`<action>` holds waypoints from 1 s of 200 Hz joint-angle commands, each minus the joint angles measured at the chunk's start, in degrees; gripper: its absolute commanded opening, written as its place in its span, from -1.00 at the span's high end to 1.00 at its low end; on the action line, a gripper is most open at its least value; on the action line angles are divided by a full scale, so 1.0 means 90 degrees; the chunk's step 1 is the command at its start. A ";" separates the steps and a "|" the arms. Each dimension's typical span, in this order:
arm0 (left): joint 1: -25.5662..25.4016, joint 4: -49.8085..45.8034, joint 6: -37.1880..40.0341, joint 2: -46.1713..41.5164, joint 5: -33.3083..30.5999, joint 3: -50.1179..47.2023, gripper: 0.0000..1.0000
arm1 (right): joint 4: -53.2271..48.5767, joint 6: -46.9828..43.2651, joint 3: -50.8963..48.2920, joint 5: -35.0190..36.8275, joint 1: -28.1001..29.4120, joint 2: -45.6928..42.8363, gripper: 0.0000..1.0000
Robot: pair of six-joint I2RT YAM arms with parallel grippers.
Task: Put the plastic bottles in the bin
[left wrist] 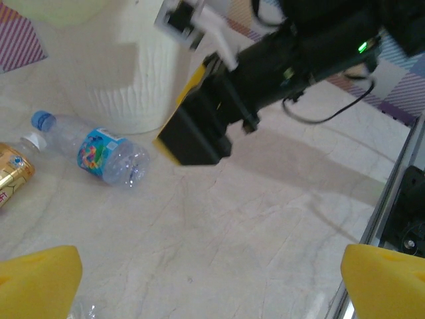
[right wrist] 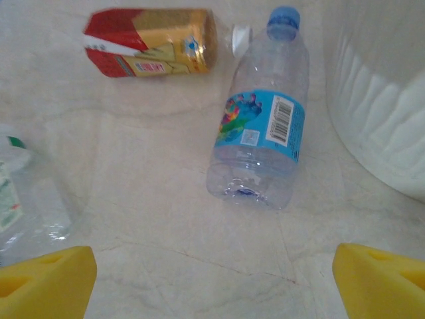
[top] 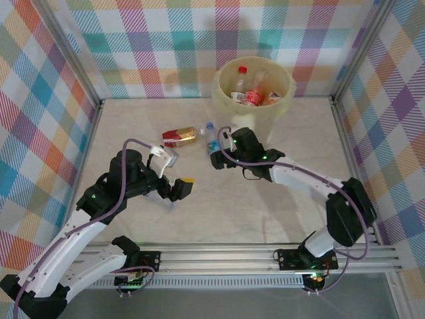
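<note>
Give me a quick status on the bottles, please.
Left gripper open, empty. Right gripper open, facing blue-label bottle lying beside bin. Nothing between them.

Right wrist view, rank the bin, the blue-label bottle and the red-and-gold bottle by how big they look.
1. Bin: largest, though cut off by the frame's edge.
2. Blue-label bottle.
3. Red-and-gold bottle: looks somewhat smaller, but it lies farther from the camera, so their true sizes may be closer.
</note>
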 commanded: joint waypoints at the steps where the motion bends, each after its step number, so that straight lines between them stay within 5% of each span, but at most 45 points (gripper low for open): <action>1: -0.0038 0.0113 -0.0037 -0.0063 -0.0010 -0.0055 -1.00 | 0.0409 0.0173 0.0295 0.0361 0.0111 0.0476 -0.85; 63: -0.0033 0.0061 -0.0007 -0.0043 0.0012 -0.0055 -1.00 | -0.0012 0.0142 0.1379 0.0503 0.0113 0.1922 -1.00; 200: -0.0038 -0.0001 0.0034 -0.0033 0.0007 -0.0029 -1.00 | -0.1095 0.0348 0.3088 0.1440 0.0104 0.3662 -0.88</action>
